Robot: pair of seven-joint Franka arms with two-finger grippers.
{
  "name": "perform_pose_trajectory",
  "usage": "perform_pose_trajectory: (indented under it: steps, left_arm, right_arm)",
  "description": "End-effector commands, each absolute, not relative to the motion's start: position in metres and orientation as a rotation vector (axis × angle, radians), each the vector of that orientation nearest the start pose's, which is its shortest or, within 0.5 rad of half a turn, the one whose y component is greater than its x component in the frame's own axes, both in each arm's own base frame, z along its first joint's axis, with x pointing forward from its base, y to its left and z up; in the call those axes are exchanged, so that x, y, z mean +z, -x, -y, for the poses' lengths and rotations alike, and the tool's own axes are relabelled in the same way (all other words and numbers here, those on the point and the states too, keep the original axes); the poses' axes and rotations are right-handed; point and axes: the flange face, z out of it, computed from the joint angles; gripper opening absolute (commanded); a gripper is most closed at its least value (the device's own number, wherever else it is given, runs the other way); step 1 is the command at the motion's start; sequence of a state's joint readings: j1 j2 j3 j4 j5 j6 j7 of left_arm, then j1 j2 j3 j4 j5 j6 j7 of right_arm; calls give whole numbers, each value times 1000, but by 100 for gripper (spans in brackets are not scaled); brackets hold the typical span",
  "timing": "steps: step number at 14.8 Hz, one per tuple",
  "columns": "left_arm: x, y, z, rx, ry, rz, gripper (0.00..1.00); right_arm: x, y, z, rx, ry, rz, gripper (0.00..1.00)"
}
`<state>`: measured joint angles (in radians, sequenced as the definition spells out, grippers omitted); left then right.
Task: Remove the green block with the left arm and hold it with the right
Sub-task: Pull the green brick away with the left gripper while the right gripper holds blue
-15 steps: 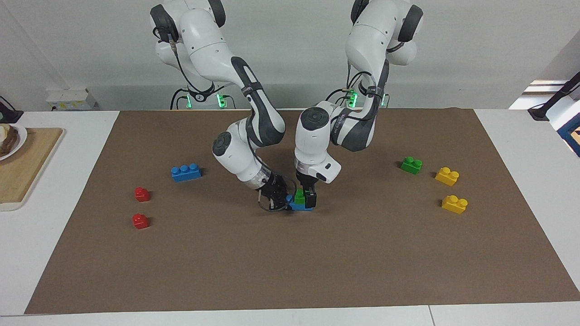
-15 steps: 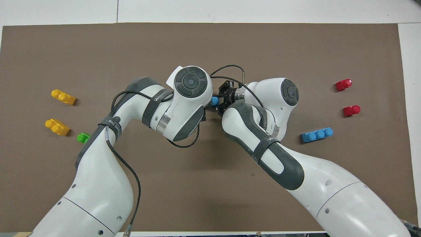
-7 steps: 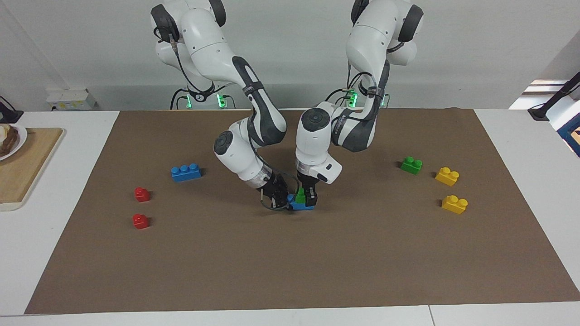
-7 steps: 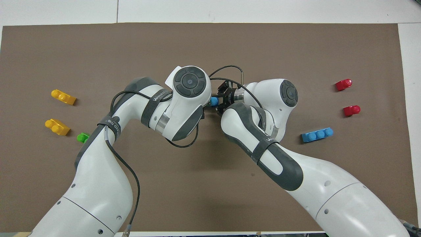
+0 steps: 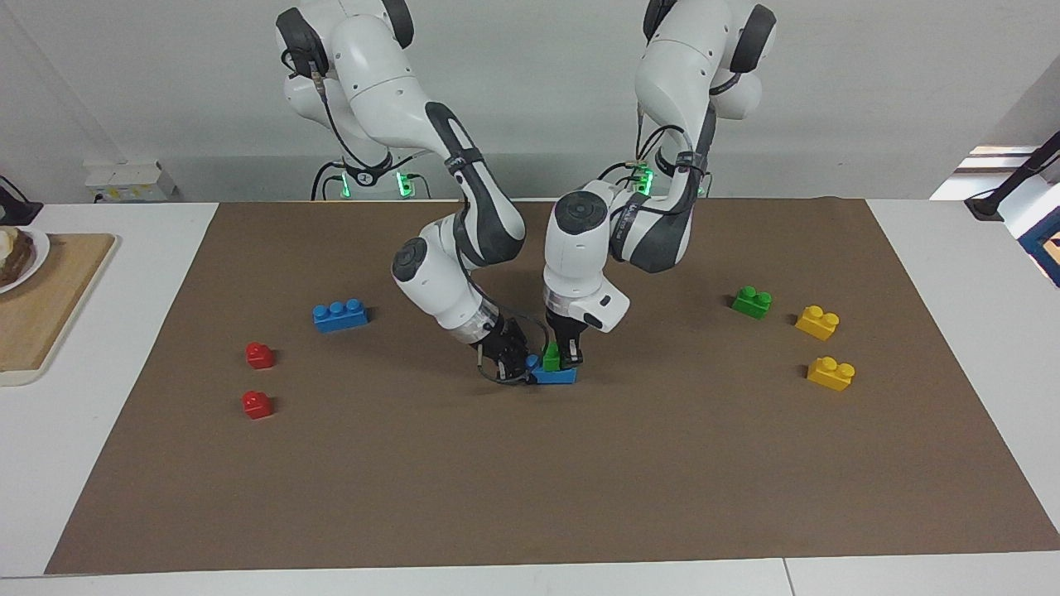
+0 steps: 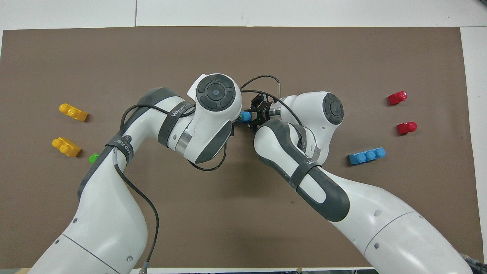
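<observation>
Scene: two white Franka arms are meeting at mid-mat over a small stacked pair of blocks on the brown mat [image 5: 530, 497].
Green block [image 5: 551, 357]: is sitting on top of the blue base block [image 5: 555, 376], roughly at the mat's centre, between the two grippers.
Left gripper [image 5: 566, 356]: is coming down from above onto the green block, fingers closed in on it w/ the block pinched between them; block is not lifted off the base yet.
Right gripper [image 5: 520, 364]: is reaching in low at a slant from the right arm's end, fingers closed tight on the end of the blue base block, pinning it at mat level.
Overhead view: the arms' wrists are covering most of the stack; only a blue stud of the base block [image 6: 246, 115] is peeking out between them.
Spare green block [image 5: 752, 301]: is lying toward the left arm's end of the mat, well apart from the stack.
Yellow blocks: two, one [image 5: 817, 321] just beside the spare green block, the other [image 5: 831, 372] farther from the robots than it.
Long blue block [image 5: 340, 314]: is lying toward the right arm's end, three studs up.
Red blocks: two small ones, [image 5: 260, 355] and [image 5: 257, 404], are sitting near that end's mat edge.
Off-mat: a wooden board [image 5: 50, 306] w/ a plate [image 5: 25, 257] is resting on the white table at the right arm's end.
</observation>
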<state>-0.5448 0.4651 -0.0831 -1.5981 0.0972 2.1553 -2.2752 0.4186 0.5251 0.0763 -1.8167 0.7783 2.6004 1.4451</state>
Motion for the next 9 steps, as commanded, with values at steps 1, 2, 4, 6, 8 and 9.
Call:
perform_pose_trajectory:
  steps: [1,2,4,6,8,9]
  left_arm:
    - [436,-569,346,134,-2077,-2224,0]
    - [448,-567,341,133,-2098,-2213,0]
    - [464,-570,320,138,-2137,-2197,0]
    - [470,-580,290,140,-2226,-2144,0]
    - [464,-593,253,131,-2338,-2064,0]
    - [462,-599,232,123,-2388,-2015,0]
  right_arm:
    - [258,-592,-293,389,1835,-1902,0]
    - [258,-592,-293,389,1833,-1902,0]
    - [262,-596,-292,391,1828,-1900,0]
    - [280,-608,-290,416,1834,-1874,0]
    - [299,-632,-260,449,1836,-1870,0]
    - [309,-644,-240,441,1859,-1865,0]
